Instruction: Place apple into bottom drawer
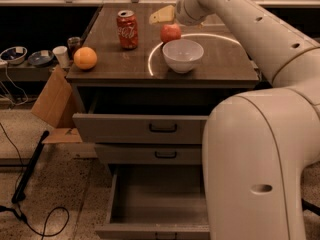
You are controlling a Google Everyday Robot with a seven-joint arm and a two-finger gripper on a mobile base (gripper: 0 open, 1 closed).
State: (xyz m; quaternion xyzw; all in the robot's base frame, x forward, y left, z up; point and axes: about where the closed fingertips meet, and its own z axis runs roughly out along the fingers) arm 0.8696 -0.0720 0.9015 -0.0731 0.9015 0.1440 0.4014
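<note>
The red-pink apple (170, 32) sits on the wooden cabinet top (225, 59), just behind the white bowl. My gripper (162, 15) hangs just above and slightly left of the apple, apart from it, at the end of the white arm (235, 19) reaching in from the right. The bottom drawer (155, 201) is pulled out wide and its deep grey box holds nothing; my white body (255, 174) hides its right part.
A red soda can (127, 29) stands left of the apple. An orange fruit (85, 58) lies near the top's left edge. A white bowl (183, 55) is in front of the apple. The top drawer (145, 128) is partly pulled out. Cardboard (52, 104) and cables (30, 174) lie at the left.
</note>
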